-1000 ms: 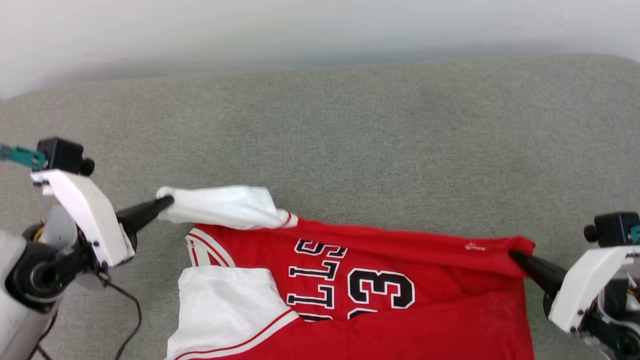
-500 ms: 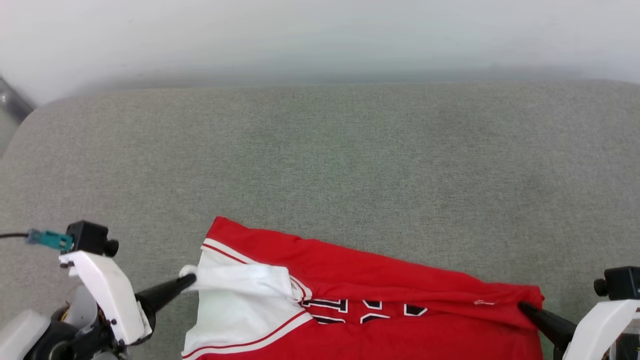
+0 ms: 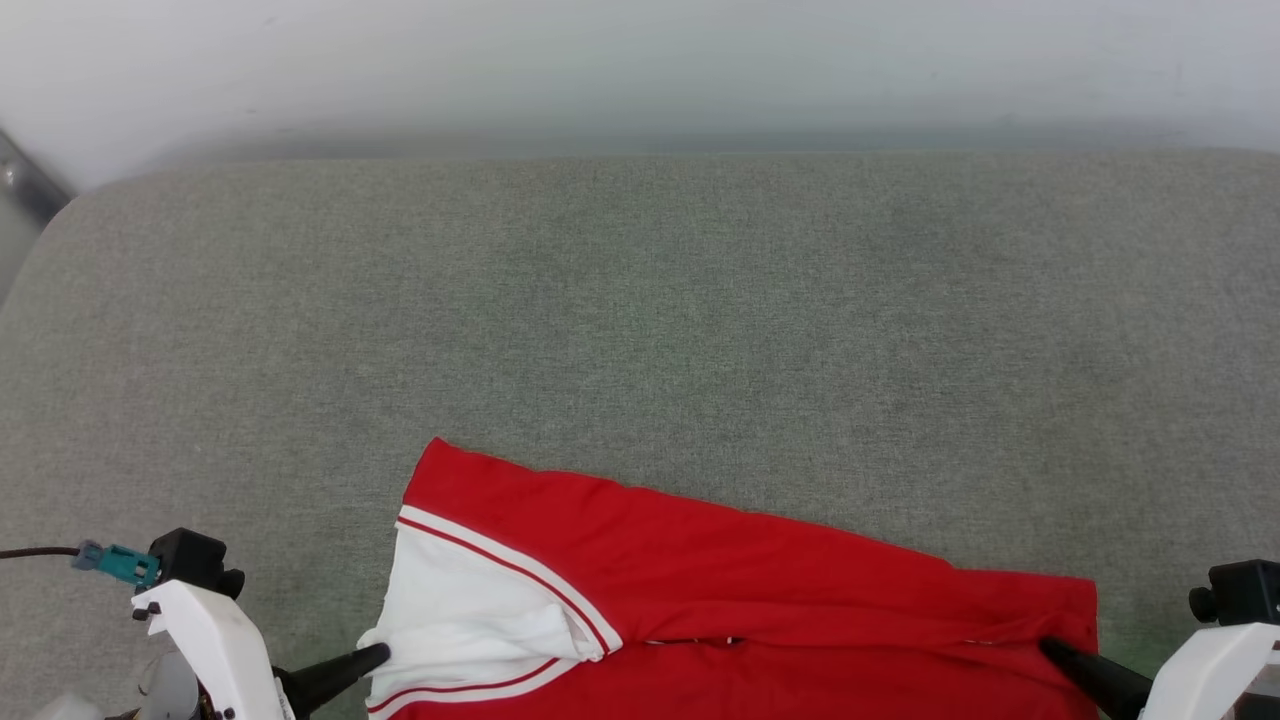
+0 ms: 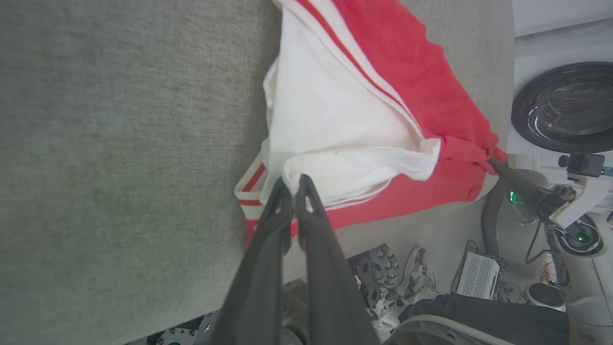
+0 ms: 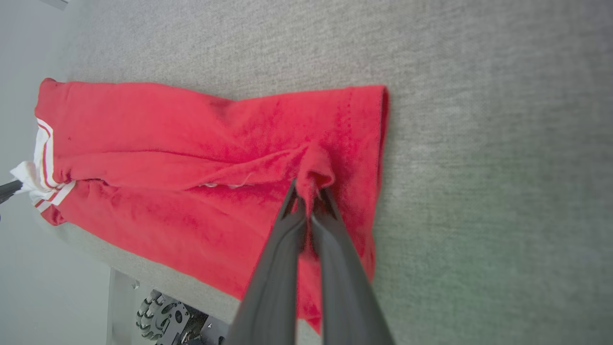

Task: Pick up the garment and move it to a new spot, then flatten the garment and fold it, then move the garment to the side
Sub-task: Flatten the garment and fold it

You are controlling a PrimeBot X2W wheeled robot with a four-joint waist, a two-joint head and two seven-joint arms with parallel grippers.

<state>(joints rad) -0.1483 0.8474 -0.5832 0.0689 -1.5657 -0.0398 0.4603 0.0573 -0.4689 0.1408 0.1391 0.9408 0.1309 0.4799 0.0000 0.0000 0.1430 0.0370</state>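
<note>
Garment (image 3: 760, 600) lying folded | left claw (image 4: 293, 182) pinches sleeve (image 4: 335, 124) | right claw (image 5: 309, 191) pinches opposite hem (image 5: 368, 143)

bright, even, diffuse light; shadows faint. head view's far edge hazy, soft. wrist views bow at edges. garment (image 3: 760, 580) crisp, red saturated.

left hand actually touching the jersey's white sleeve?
Touching. The left wrist view shows the left hand closed on a bunched fold of the jersey's white sleeve, with cloth pinched between its fingertips.

Grey fabric surface (image 3: 640, 300), pale wall (image 3: 640, 60)
</note>
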